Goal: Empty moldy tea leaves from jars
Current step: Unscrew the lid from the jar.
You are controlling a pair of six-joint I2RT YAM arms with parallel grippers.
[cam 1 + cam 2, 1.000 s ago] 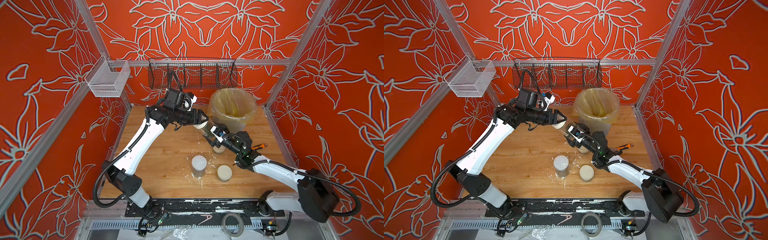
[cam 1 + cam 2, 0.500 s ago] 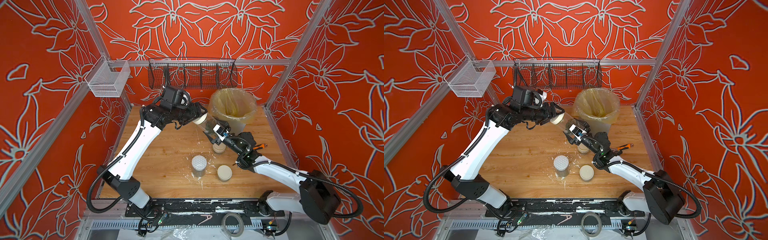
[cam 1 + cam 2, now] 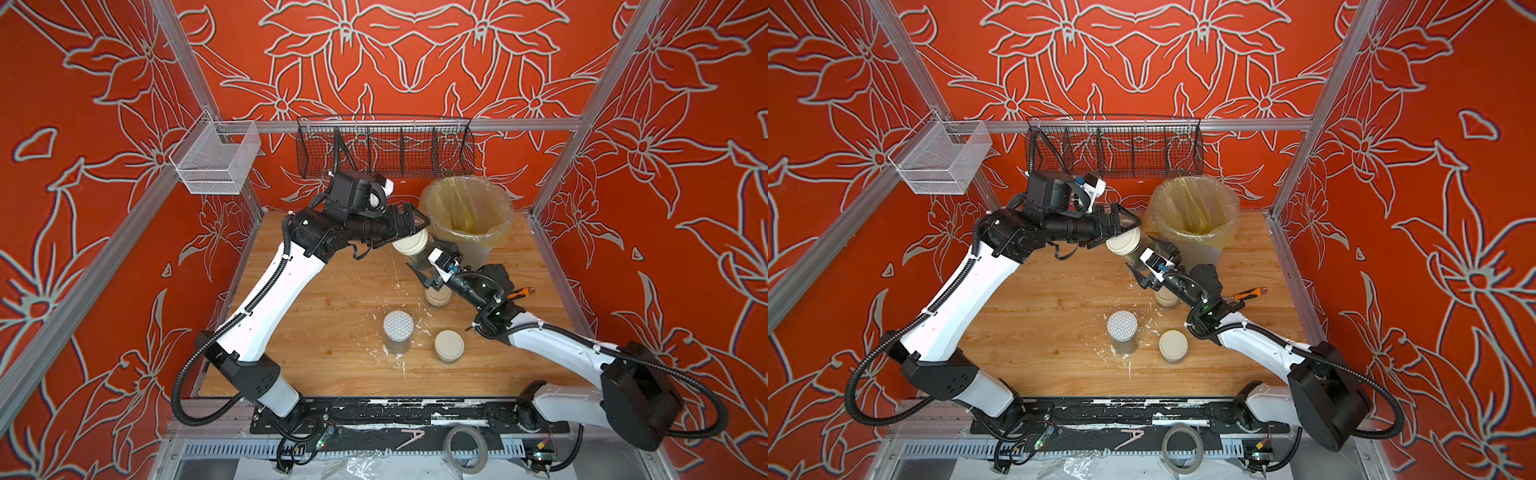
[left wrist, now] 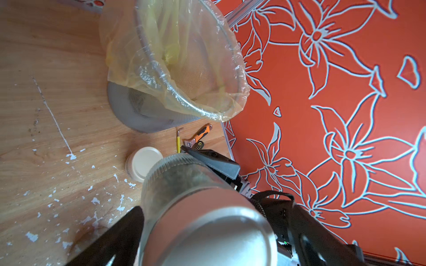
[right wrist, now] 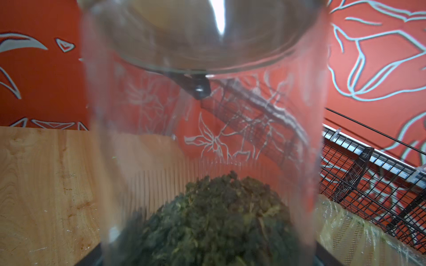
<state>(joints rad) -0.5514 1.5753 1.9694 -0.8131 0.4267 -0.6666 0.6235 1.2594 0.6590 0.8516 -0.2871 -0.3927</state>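
Top views, near to me: dotted-lid jar (image 3: 398, 332) and squat jar (image 3: 449, 345) stand side by side on the table (image 3: 332, 299); farther squat jar (image 3: 437, 297) sits behind | right gripper (image 3: 432, 265) clamped on tilted tall jar (image 3: 417, 261); I see tea leaves (image 5: 219, 218) inside | left gripper (image 3: 409, 232) jaws apart flanking its lid (image 3: 411, 246) | bin (image 3: 465, 216) beyond

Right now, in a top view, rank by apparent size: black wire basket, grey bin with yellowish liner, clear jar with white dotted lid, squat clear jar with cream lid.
Black wire basket
grey lined bin
then dotted-lid jar and squat cream-lid jar, too alike to rank
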